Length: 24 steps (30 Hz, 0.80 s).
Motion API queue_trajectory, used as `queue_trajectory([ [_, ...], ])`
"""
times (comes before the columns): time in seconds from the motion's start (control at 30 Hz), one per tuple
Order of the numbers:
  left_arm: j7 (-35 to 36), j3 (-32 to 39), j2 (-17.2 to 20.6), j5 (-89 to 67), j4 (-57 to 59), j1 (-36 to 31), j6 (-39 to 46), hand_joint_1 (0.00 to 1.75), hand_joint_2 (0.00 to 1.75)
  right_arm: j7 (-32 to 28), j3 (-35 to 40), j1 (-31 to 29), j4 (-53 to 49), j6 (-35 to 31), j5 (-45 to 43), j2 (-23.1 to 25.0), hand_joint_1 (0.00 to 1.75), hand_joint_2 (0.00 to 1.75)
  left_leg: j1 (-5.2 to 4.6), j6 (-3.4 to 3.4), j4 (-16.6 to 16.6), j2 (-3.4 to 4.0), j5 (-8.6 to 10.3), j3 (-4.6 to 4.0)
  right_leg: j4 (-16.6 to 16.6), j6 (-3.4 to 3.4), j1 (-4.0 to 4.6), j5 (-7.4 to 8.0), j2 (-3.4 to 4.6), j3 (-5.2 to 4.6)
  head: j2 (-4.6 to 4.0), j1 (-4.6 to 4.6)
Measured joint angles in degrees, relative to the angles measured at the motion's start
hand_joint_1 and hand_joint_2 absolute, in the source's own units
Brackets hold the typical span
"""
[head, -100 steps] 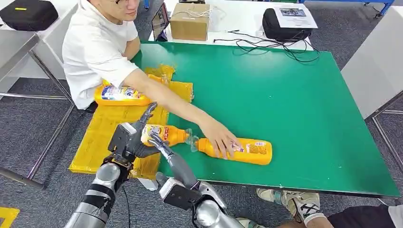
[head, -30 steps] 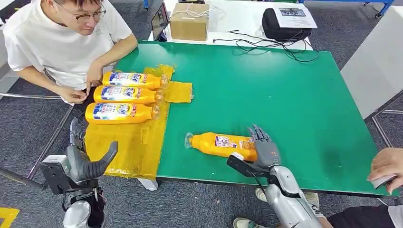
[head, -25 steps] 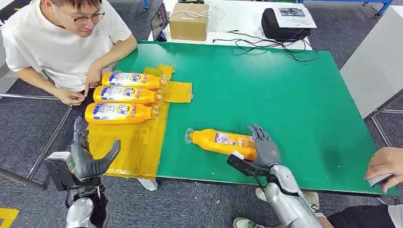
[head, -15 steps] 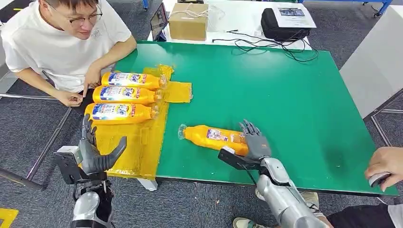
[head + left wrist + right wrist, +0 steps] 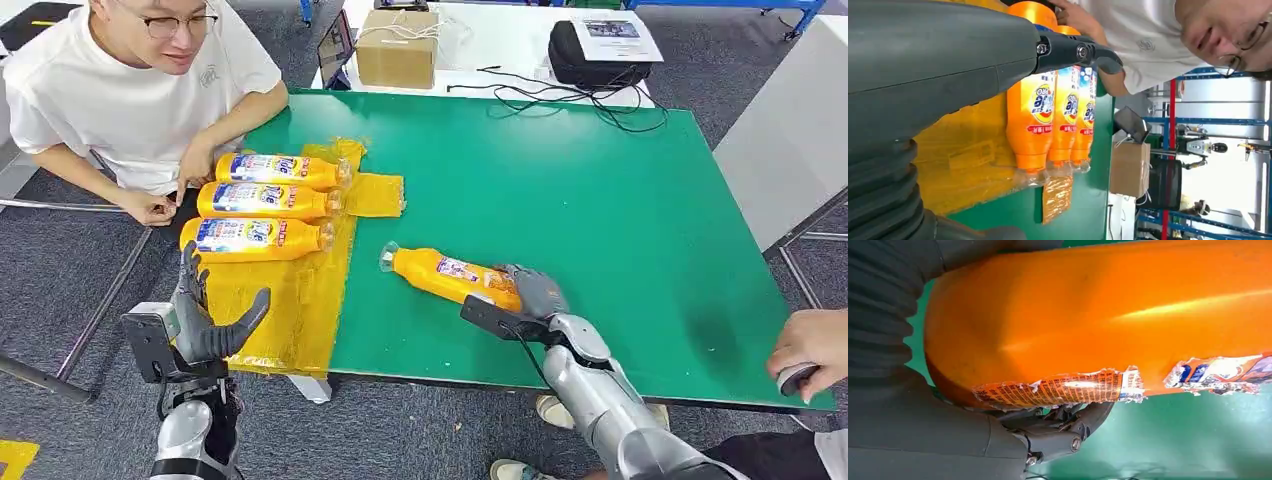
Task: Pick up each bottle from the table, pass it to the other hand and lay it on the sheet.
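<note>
bottle (image 5: pixel 445 274) gripped on table; orange, torn label, clear cap.

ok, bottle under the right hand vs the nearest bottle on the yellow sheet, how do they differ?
Place: the bottle under the right hand lies on the bare green table; the nearest sheet bottle lies on the yellow sheet.
Contact: the right hand grips the first at its base; nothing touches the second.
Pose: the first lies at a slant; the second lies level with its two neighbours.
Label: torn on the first, intact on the second.
Shared: orange, lying down.
</note>
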Motion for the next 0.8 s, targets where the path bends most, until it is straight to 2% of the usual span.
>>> queue_trajectory([
  [0.17,-0.4,0.0,0.1,0.3,0.3,-0.1,-0.1,0.00,1.75,0.5,0.0,-0.6,0.6,0.7,0.2,0.2,1.75,1.75,0.00,0.00,0.0,0.12,-0.01,0.06,0.0,0.00,0.00,0.00,0.07,0.04,0.00,0.02],
  [0.3,-1.0,0.0,0.2,0.9,0.3,-0.6,-0.7,0.00,1.75,2.1,0.4,-2.6,1.3,5.3,-0.1,0.1,1.75,1.75,0.00,-0.01,0.0,0.24,-0.03,0.12,0.0,-0.02,0.00,0.01,0.14,0.04,0.00,0.00],
  [0.43,-0.9,0.0,0.3,1.1,0.3,-0.8,-0.9,0.00,1.75,1.2,0.5,-3.5,1.8,8.3,-2.9,-0.2,1.75,1.75,0.00,0.00,0.0,0.22,0.00,0.15,0.0,-0.04,0.00,0.04,0.14,0.09,0.00,0.00],
  [0.47,-0.9,0.0,0.3,1.2,0.3,-0.8,-1.1,0.00,1.75,-0.2,0.5,-3.6,1.9,9.3,-4.4,-0.2,1.75,1.75,0.00,0.00,0.0,0.22,0.00,0.16,0.0,-0.04,0.00,0.04,0.14,0.09,0.00,0.02],
  [0.57,-0.9,-0.1,0.5,1.6,0.7,-1.3,-1.8,0.00,1.75,-10.3,-0.6,-2.5,1.9,14.3,-13.5,-0.2,1.75,1.75,0.02,-0.01,0.0,0.23,-0.01,0.16,0.0,-0.10,0.04,0.08,0.15,0.12,0.00,0.02],
  [0.63,-0.5,-0.5,0.5,2.7,1.3,-1.4,-2.7,0.00,1.75,-14.7,-1.6,0.3,0.9,13.3,-17.9,1.0,1.75,1.75,0.03,-0.02,0.0,0.23,-0.05,0.14,0.0,-0.11,0.05,0.07,0.15,0.13,0.00,0.00],
  [0.73,2.0,-1.6,0.5,7.9,2.1,0.3,-8.5,0.00,1.75,-19.5,-2.5,6.8,-5.2,11.5,-27.6,4.5,1.75,1.75,0.12,-0.17,0.0,0.24,-0.15,0.04,0.0,-0.17,0.13,0.02,0.17,-0.02,0.00,0.00],
  [0.8,2.4,-2.8,0.4,9.6,2.7,1.3,-11.1,0.00,1.75,-20.0,-2.5,10.2,-9.0,11.8,-30.7,6.2,1.75,1.75,0.15,-0.19,0.0,0.22,-0.11,-0.30,0.0,-0.17,0.16,0.02,0.16,-0.34,0.00,0.00],
])
